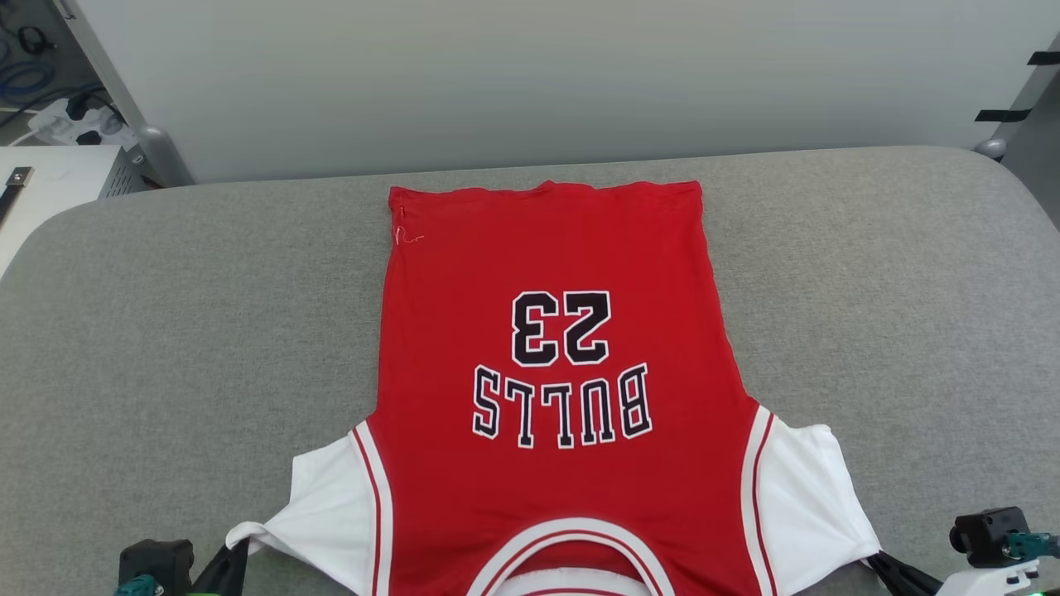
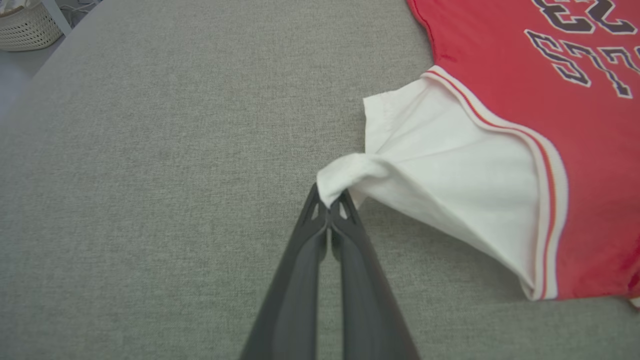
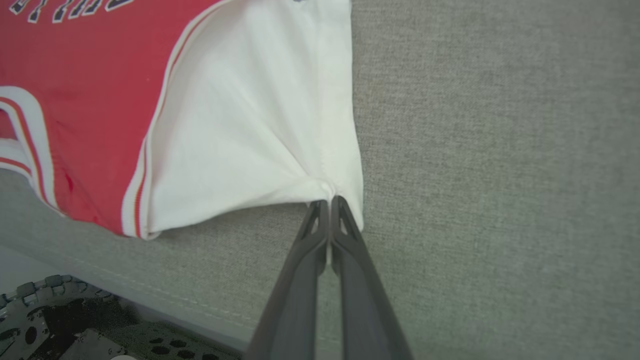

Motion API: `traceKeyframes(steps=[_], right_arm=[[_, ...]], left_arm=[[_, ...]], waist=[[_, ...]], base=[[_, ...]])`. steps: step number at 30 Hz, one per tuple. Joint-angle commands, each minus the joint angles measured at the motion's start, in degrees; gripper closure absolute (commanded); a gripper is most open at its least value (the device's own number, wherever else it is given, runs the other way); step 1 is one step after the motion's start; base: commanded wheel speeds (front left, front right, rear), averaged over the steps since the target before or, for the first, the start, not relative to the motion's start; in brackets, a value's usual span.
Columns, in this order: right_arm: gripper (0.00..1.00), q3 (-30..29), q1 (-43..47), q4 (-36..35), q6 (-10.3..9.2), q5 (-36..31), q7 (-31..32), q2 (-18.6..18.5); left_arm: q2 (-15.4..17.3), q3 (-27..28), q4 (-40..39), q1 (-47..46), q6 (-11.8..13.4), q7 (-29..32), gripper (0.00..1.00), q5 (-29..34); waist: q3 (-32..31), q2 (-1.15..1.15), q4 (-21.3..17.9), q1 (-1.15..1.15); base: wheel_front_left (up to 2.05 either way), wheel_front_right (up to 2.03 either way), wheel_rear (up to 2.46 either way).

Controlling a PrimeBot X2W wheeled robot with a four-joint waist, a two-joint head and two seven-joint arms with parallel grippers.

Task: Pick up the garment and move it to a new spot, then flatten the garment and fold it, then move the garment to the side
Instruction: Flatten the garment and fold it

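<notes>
Both pincers clamped on the sleeve tips of a red shirt spread flat on the grey counter.

Nearest the robot, the left pincer (image 2: 328, 201) is shut tight on the bunched tip of the white sleeve (image 2: 440, 170) on the robot's left. The right pincer (image 3: 330, 202) is shut the same way on the corner of the other white sleeve (image 3: 260, 125). Both sleeves are drawn outward, with creases fanning from each grip. The shirt (image 1: 551, 273) lies print side up mid-counter (image 1: 166, 331), with the striped collar (image 1: 571, 538) at the near edge. The black "BULLS 23" print (image 1: 561, 372) reads upside down in the head view. The hem (image 1: 546, 192) is on the far side, near the counter's back edge. Behind that is a pale wall panel (image 1: 538, 74), with a power strip (image 1: 74, 120) at far left.
</notes>
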Motion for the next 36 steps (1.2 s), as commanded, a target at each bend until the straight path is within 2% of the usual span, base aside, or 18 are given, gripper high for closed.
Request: traceKeyframes(steps=[1,2,3,4,5,9,13,18,21,25,30,36], right_arm=[[1.00,-1.4,1.3,-0.3,-0.05,-0.7,0.3,0.4],[0.96,-2.5,1.7,-0.6,-0.05,-1.1,0.4,1.0],[0.65,-3.5,1.9,-0.9,-0.05,-1.4,0.5,1.4],[0.07,-4.6,2.1,-1.5,-0.05,-1.9,0.7,2.0],[0.00,-5.7,2.1,-1.9,-0.05,-2.4,0.7,2.5],[0.00,-10.7,1.7,-4.9,-0.05,-4.9,0.6,3.7],[0.00,-18.0,-0.8,-10.7,-0.05,-8.4,0.8,4.9],[0.00,-26.4,-9.3,-18.7,-0.05,-13.2,4.4,6.2],[0.00,-28.4,-16.7,-20.9,-0.05,-14.3,8.8,6.1],[0.00,-27.6,-27.7,-20.6,-0.05,-14.5,17.5,4.1],[0.00,-21.6,-42.1,-16.0,-0.05,-13.6,30.4,0.1],[0.00,-14.2,-57.2,-6.7,-0.05,-9.2,51.4,-1.2]], left_arm=[[-0.3,0.5,-0.2,0.7,0.6,-0.3,1.00,0.4],[-0.4,0.6,-0.3,0.6,0.8,-0.3,1.00,0.6],[-0.4,0.6,-0.4,0.5,0.9,-0.3,1.00,0.9],[-0.5,0.5,-0.7,0.3,1.0,-0.3,1.00,1.3],[-0.5,0.4,-0.9,0.1,1.1,-0.3,1.00,1.5],[-0.9,0.4,-2.0,-0.7,1.6,-0.3,1.00,2.7],[-1.6,1.9,-4.2,-1.3,2.7,-0.3,1.00,4.0],[-3.0,3.6,-7.3,-2.4,4.0,-0.3,1.00,7.5],[-4.3,4.5,-8.8,-3.8,4.4,-0.3,1.00,9.5],[-6.4,6.2,-10.5,-5.9,4.1,-0.3,1.00,12.2],[-10.2,9.1,-11.8,-8.5,2.5,-0.3,1.00,15.9],[-14.8,11.9,-12.9,-10.7,0.0,-0.3,1.00,20.5]], waist=[[-0.1,0.00,0.2,0.01],[-0.2,0.00,0.4,0.01],[-0.2,0.00,0.5,0.01],[-0.2,0.00,0.6,0.01],[-0.1,0.00,0.6,0.01],[0.3,0.00,1.0,0.01],[1.7,0.00,1.6,0.01],[5.5,0.00,3.9,0.01],[8.1,0.00,5.9,0.01],[12.4,0.00,8.9,0.01],[18.5,0.00,12.9,0.01],[25.7,0.00,16.0,0.01]], base=[[0.00,0.00,0.00],[0.00,0.00,0.00],[0.00,0.00,0.00],[0.00,0.00,0.00],[0.00,0.00,0.00],[0.00,0.00,0.00],[0.00,0.00,0.00],[0.00,0.00,0.00],[0.00,0.00,0.00],[0.00,0.00,0.00],[0.00,0.00,0.00],[0.00,0.00,0.00]])
